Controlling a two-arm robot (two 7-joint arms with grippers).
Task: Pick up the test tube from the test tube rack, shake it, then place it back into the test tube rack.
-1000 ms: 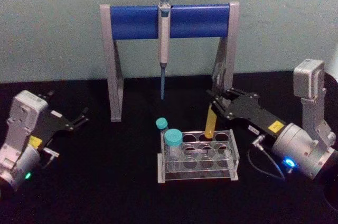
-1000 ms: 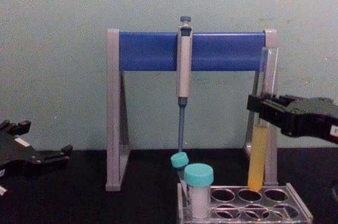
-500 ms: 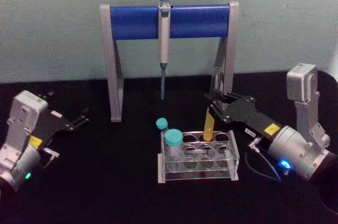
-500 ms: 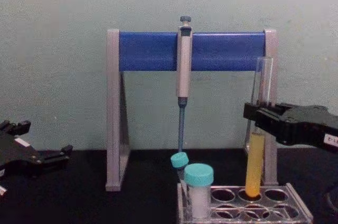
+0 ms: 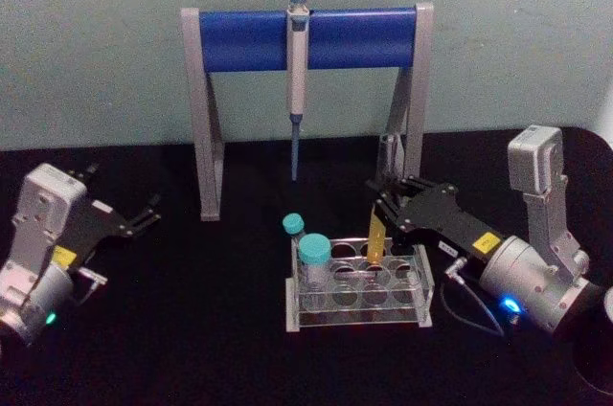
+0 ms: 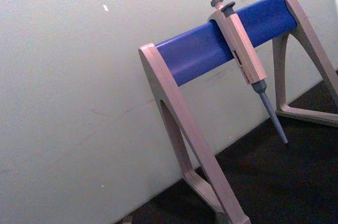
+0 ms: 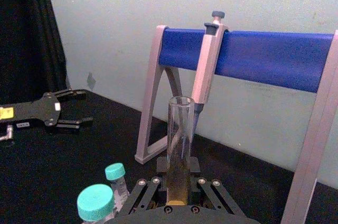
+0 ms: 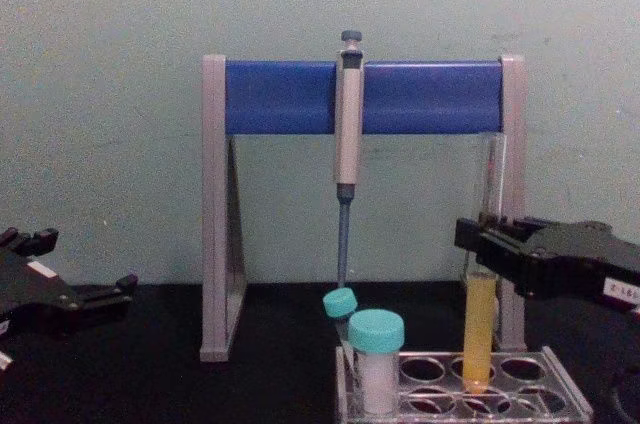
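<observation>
The right gripper [image 8: 482, 244] reaches in from the right side and pinches the tube [image 8: 479, 329] between its fingers [image 7: 194, 165], gripping the glass just above the yellow-orange liquid. The tube stands upright with its open mouth upward, and its lower end is down inside a back-row hole of the rack [image 5: 347, 318], toward the rack's right end; whether its round bottom rests on the rack's floor cannot be told. From the right wrist view the clear upper part of the tube rises straight out from between the black fingers. Two teal-capped vials, a large one [image 5: 314, 253] in the front row and a small one [image 5: 293, 226] behind it, stand at the rack's left end, well apart from the tube. Behind the rack a stand [image 5: 247, 39] with a blue bar carries a pipette [image 5: 298, 71] hanging tip down at its middle. The left gripper [image 7: 79, 106] lies low over the black table [image 5: 192, 329] at the far left, well apart from the rack, its fingers spread and holding nothing
</observation>
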